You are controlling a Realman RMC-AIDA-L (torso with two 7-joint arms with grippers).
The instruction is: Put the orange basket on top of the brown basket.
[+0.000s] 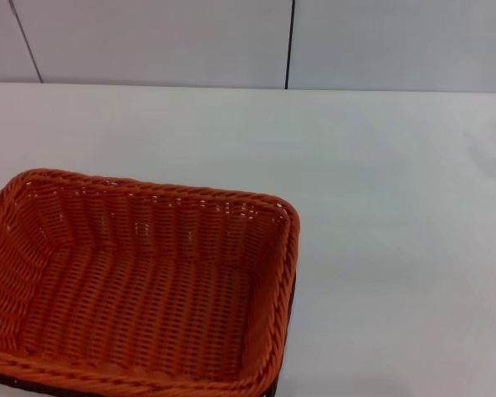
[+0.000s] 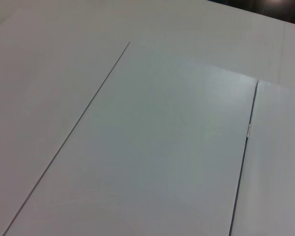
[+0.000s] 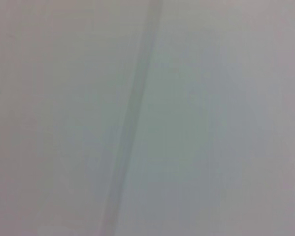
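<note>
Already orange basket (image 1: pixel 140 289) atop brown basket (image 1: pixel 291 291).

Even, soft overhead light, faint glare on table (image 1: pixel 380 207) — right wrist view blurred, no hard shadows

A white table (image 1: pixel 380 207) fills the head view, running back to a pale panelled wall (image 1: pixel 149 41) split by dark seams. At its near left corner the brown basket (image 1: pixel 291 299) lies directly on the surface, showing only as a dark sliver along the right side and under the front edge. The orange basket (image 1: pixel 132 289) sits nested on top of it, covering almost all of it.
</note>
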